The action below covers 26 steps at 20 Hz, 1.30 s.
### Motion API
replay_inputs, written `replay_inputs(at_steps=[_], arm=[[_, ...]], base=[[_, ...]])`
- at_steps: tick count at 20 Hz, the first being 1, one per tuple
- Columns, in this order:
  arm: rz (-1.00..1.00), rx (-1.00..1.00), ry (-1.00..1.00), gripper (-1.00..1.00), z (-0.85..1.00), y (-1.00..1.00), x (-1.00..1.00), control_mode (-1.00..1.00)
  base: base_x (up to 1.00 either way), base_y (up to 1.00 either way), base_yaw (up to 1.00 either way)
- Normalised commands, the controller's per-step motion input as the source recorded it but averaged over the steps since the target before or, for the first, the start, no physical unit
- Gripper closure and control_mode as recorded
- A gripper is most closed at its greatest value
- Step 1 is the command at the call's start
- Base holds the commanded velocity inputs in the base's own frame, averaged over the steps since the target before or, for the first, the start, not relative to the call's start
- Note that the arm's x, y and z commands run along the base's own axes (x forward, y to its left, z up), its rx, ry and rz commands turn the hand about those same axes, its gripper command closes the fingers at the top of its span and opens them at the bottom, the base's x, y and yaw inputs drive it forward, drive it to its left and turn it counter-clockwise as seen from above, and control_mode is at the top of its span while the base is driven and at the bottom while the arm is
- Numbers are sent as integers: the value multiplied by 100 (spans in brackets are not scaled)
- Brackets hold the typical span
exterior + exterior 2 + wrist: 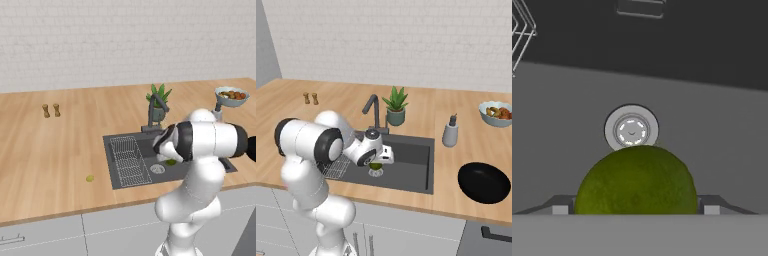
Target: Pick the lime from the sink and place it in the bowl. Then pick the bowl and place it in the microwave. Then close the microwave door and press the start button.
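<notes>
Gripper (637, 210) jaws closed on either side of the lime (637, 181) — small, firm, dull, likely slippery; grip across its middle.

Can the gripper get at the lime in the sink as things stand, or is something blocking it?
Yes. In the hand view the lime is gripped between the fingertips, just in front of the drain, with nothing between them. The wire rack stands off to the side in the sink, and the gripper has already closed on the lime.

Lime (636, 181) dimpled, dull green; sink (416, 165) matt dark grey; counter (60, 150) wood.
</notes>
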Motion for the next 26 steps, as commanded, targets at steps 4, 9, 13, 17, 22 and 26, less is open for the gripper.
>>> replay_inputs(at_steps=[4, 9, 13, 17, 22, 26], arm=[[-9, 0, 4, 100, 100, -22, -10, -100], [-9, 0, 11, 100, 100, -50, -28, -100], [-5, 0, 0, 100, 100, -57, -42, -100], [-6, 0, 0, 100, 73, -62, -45, -100], [-11, -10, 0, 100, 28, -60, -31, -100], [-16, -11, 0, 100, 14, -66, -13, -100]], base=[[0, 0, 0], [0, 0, 0], [0, 0, 0], [0, 0, 0], [0, 0, 0], [0, 0, 0]])
